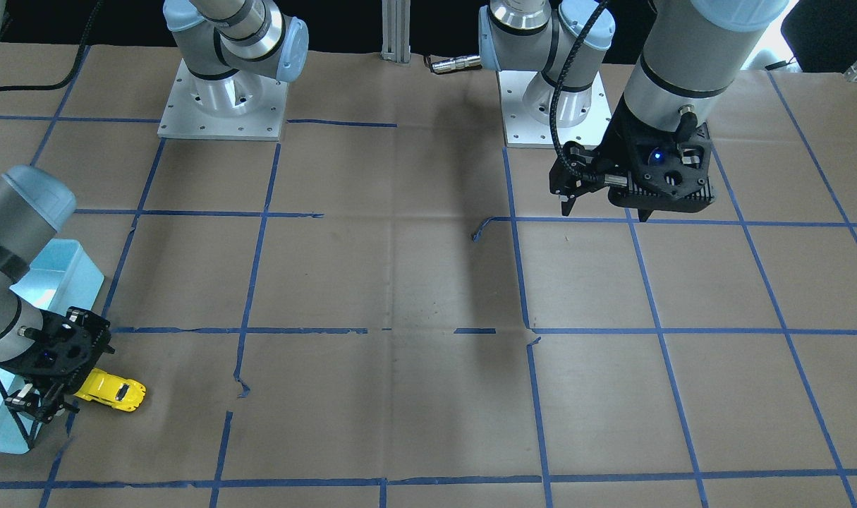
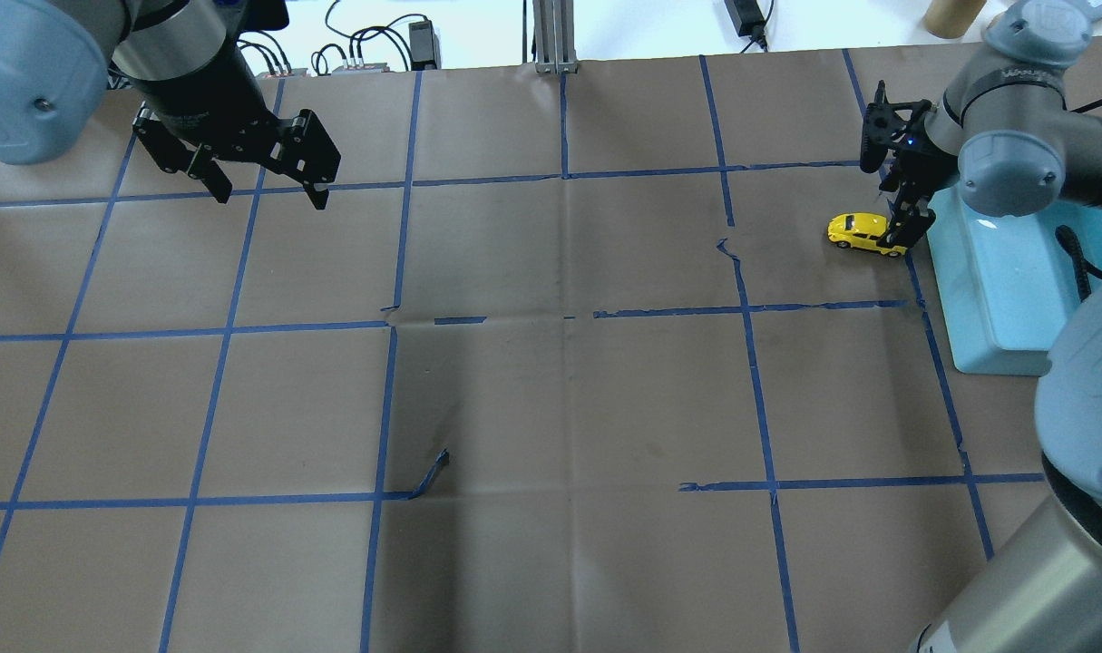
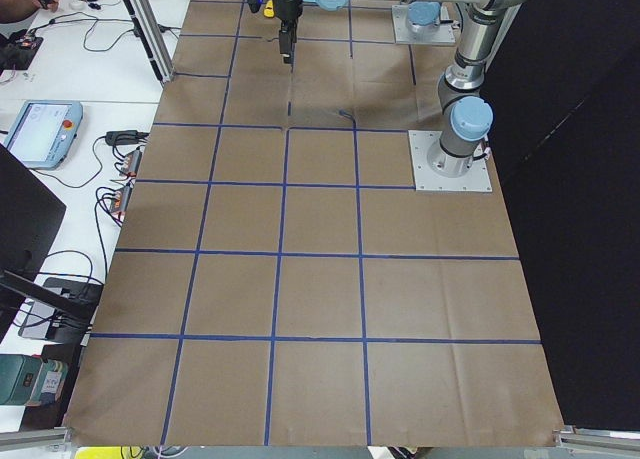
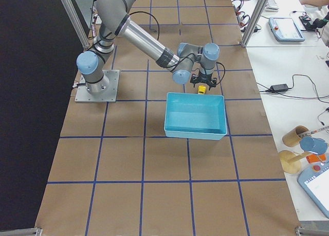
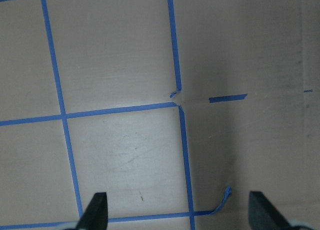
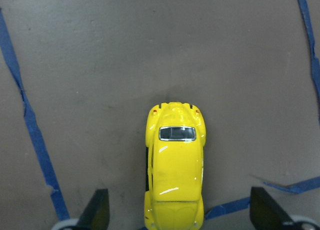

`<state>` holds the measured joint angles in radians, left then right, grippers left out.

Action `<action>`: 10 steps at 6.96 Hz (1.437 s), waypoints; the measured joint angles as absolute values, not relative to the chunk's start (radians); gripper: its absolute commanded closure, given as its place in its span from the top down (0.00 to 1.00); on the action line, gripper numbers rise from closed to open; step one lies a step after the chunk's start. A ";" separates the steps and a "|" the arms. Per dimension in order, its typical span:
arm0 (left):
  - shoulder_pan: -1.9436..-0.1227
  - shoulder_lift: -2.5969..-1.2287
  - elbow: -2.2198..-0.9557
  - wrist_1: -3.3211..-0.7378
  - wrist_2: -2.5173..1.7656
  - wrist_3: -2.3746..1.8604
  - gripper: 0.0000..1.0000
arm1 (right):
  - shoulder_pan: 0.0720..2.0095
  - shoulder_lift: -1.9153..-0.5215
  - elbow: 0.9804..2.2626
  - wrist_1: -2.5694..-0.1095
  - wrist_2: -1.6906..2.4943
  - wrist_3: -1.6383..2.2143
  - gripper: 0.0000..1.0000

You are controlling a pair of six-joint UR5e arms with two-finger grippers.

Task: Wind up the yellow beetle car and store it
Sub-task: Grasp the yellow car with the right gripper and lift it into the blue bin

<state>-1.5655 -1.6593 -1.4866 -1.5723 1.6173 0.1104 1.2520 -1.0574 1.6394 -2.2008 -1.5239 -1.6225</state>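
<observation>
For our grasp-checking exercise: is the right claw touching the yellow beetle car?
Apart. The right wrist view shows the yellow beetle car below the right claw's open fingers, bare paper either side.

Brown table [image 2: 551,408] (blue-taped grid [image 2: 242,500]) carries yellow beetle car [image 2: 861,230] and teal bin [image 2: 995,272].

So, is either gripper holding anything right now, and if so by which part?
Nothing is held. The right gripper is open and is still above the car without touching it. The left gripper hangs open over the table.

The yellow beetle car [image 2: 854,229], glossy with dark windows, stands on its wheels on the table [image 2: 551,408].
</observation>
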 measured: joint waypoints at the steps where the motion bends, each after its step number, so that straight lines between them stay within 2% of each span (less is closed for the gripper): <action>1: -1.566 -1.660 -1.486 -1.572 1.617 0.110 1.00 | 1.253 -1.045 1.639 -2.215 -1.529 -1.621 0.99; 3: -1.566 -1.660 -1.486 -1.572 1.617 0.110 1.00 | 1.254 -1.022 1.640 -2.229 -1.530 -1.618 0.99; 4: -1.566 -1.660 -1.486 -1.572 1.617 0.110 1.00 | 1.255 -1.017 1.643 -2.241 -1.530 -1.618 0.93; 6: -1.566 -1.660 -1.486 -1.572 1.617 0.110 1.00 | 1.258 -1.018 1.646 -2.250 -1.533 -1.604 0.39; 7: -1.566 -1.659 -1.486 -1.572 1.617 0.110 1.00 | 1.260 -1.020 1.646 -2.248 -1.538 -1.578 0.26; 8: -1.566 -1.659 -1.486 -1.572 1.617 0.110 1.00 | 1.261 -1.023 1.644 -2.243 -1.548 -1.549 0.21; 10: -1.566 -1.658 -1.486 -1.572 1.617 0.110 1.00 | 1.263 -1.039 1.635 -2.218 -1.560 -1.508 0.20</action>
